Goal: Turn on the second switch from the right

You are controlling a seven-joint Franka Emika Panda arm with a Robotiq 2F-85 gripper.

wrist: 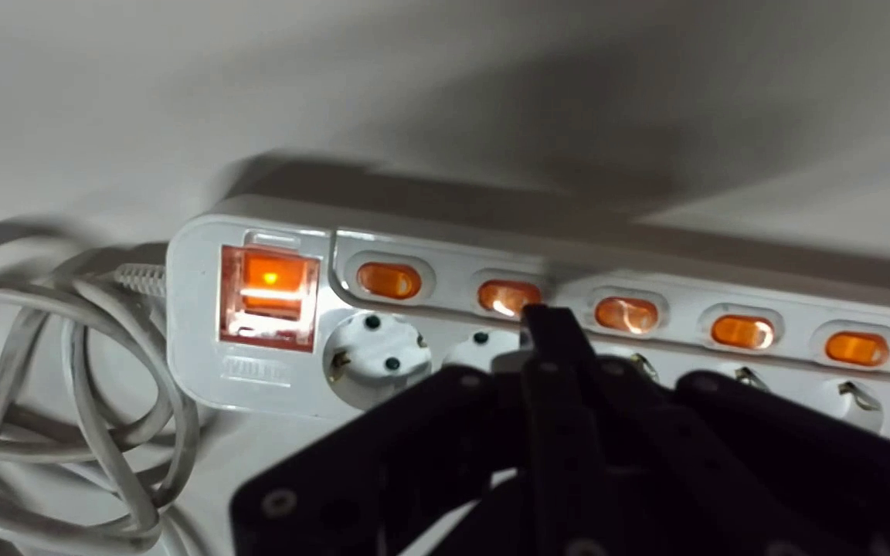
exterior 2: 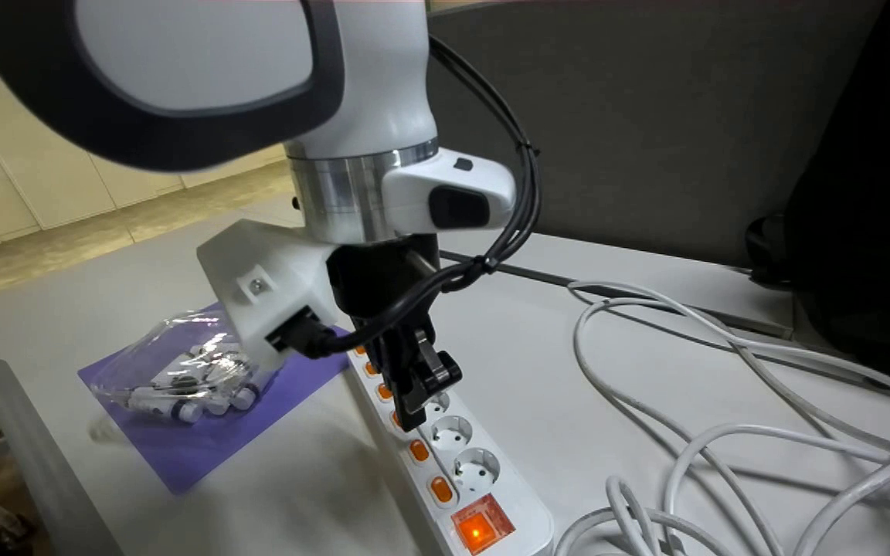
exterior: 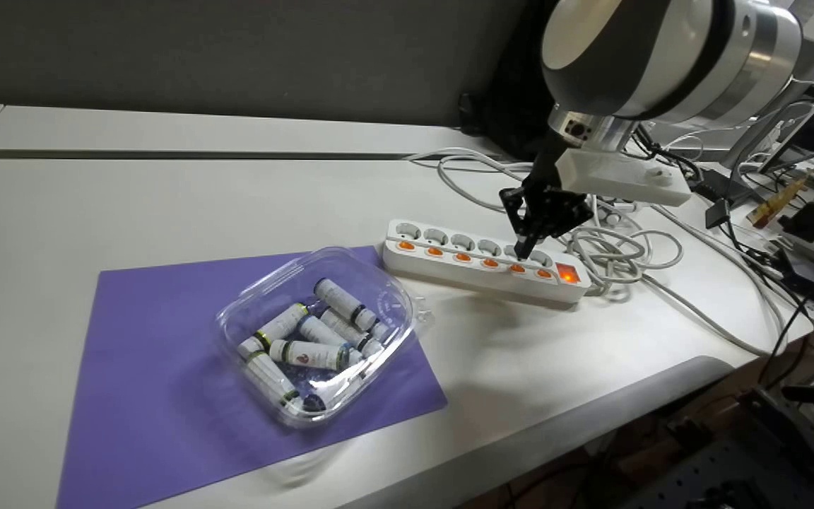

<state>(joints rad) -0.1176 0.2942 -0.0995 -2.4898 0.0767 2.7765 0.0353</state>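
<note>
White table (exterior: 202, 205), flat purple mat (exterior: 152, 339). Pale looped cables (wrist: 51, 535) crowd one end of the power strip (exterior: 478, 277): long, white plastic, round sockets (wrist: 377, 359). Clear plastic tub (exterior: 343, 265) on mat, cylindrical bottles (exterior: 311, 355) inside. Black gripper (wrist: 549, 315) over strip, jaws clenched. Square red switch (exterior: 567, 273) at cable end, glowing. Second switch from the right (wrist: 505, 296): orange oval, next-to-last in row; gripper blocks its edge in wrist view, contact unclear.

- In an exterior view, the camera looks down across the table (exterior: 32, 212) from farther back.
- In an exterior view, the camera faces along the power strip (exterior 2: 453, 436), close to the arm (exterior 2: 368, 93).
- The wrist view looks down past the jaws, very near.
- Both exterior views share the mat (exterior: 145, 339).
</note>
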